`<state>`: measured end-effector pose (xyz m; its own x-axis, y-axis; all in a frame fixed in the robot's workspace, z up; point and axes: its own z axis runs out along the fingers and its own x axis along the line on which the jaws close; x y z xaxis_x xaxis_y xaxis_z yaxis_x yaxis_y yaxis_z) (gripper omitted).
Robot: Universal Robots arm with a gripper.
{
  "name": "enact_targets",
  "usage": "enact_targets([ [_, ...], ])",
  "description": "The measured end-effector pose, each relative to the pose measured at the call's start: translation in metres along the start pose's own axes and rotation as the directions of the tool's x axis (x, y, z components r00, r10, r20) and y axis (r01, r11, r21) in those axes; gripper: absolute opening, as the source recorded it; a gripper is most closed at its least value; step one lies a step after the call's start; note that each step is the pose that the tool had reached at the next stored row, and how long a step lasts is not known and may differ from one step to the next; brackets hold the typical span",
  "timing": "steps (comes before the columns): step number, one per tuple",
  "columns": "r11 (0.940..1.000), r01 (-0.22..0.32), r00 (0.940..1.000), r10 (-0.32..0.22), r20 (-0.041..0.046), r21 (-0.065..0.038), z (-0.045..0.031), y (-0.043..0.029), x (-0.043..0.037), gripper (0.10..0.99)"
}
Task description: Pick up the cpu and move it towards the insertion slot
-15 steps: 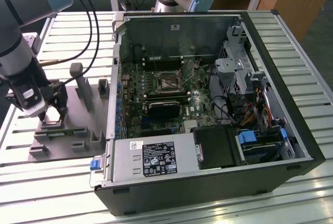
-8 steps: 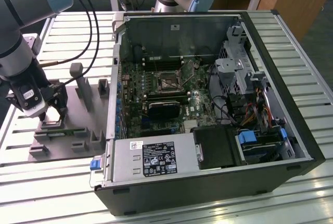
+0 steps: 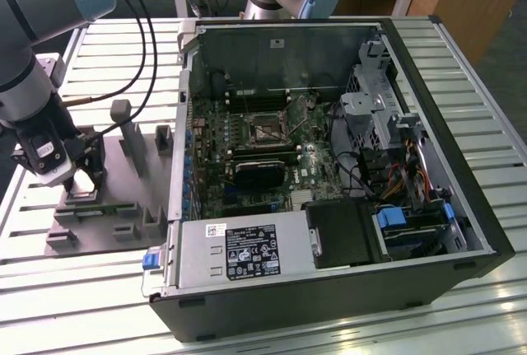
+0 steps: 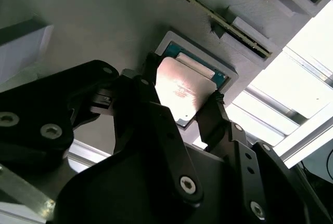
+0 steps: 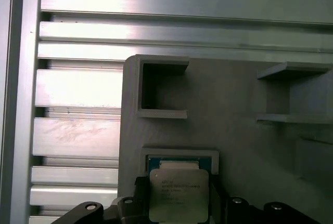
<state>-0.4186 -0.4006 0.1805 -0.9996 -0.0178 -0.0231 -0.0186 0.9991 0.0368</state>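
We were at the pick-up: the fingers (image 4: 214, 114) appeared to pinch opposite edges of the cpu (image 4: 181, 84) at its fixture recess (image 4: 232, 78). We judged a level lift was needed, with the insertion slot (image 3: 265, 128) well apart.

A table (image 3: 502, 174) carries an open computer case (image 3: 329, 297) lying on its side, in the middle and towards the exterior view's right. Just beside the case, on the exterior view's left, a fixture plate (image 3: 115, 186) lies flat on the table. The gripper (image 3: 82, 175) stands over the plate's near left part. Below it, the cpu (image 4: 182, 86) sits at a square recess (image 5: 179, 153) in the plate, with a gripper finger touching each of two opposite edges. Inside the case, the insertion slot (image 3: 265, 130) lies on the motherboard (image 3: 214, 149), towards the far side. A power supply (image 3: 239, 252) fills the near left corner of the case, and drive bays (image 3: 395, 149) line its right.
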Motion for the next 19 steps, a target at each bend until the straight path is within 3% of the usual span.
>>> enact_targets([
  [6, 1.0000, 0.000, 1.0000, 0.000, 0.0002, 0.000, -0.0017, 0.0001, 0.0000, 0.545],
  [19, 1.0000, -0.001, 1.0000, 0.001, 0.0001, 0.000, -0.0194, 0.0007, -0.0004, 0.545],
])
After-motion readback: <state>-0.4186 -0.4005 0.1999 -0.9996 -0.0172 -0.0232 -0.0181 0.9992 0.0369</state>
